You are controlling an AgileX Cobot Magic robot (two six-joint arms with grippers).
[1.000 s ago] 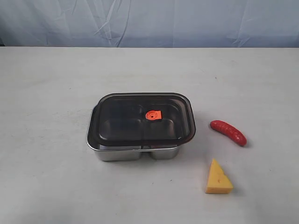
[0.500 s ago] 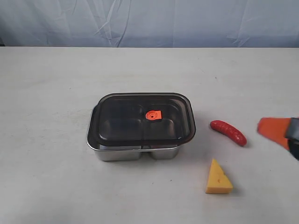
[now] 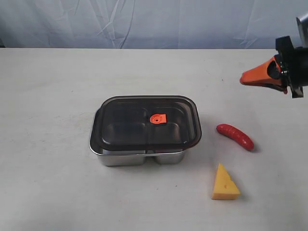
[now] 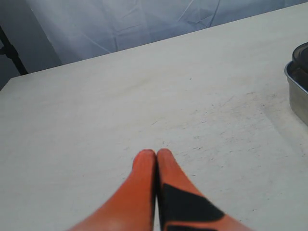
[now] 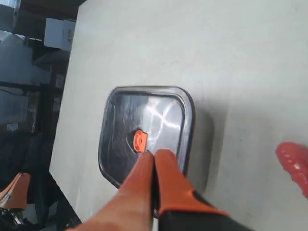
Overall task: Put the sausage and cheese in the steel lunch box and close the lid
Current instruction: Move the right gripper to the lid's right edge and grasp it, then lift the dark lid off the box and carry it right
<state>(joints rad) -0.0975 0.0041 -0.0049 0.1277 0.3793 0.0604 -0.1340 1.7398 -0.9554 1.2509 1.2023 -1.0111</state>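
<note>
The steel lunch box stands mid-table with the dark lid resting on it, slightly askew, its orange valve on top. To its right lies the red sausage, and nearer the front the yellow cheese wedge. My right gripper hovers shut and empty at the far right, above and behind the sausage; its wrist view shows the lid and the sausage's end. My left gripper is shut over bare table, with a corner of the lunch box at the edge; it is out of the exterior view.
The white table stretches to a blue cloth backdrop. A dark stand and shelving lie beyond the table edge in the right wrist view.
My right gripper entered from the right edge and has moved down and back, now hovering above the far right of the table. The box, lid, sausage and cheese have not moved.
</note>
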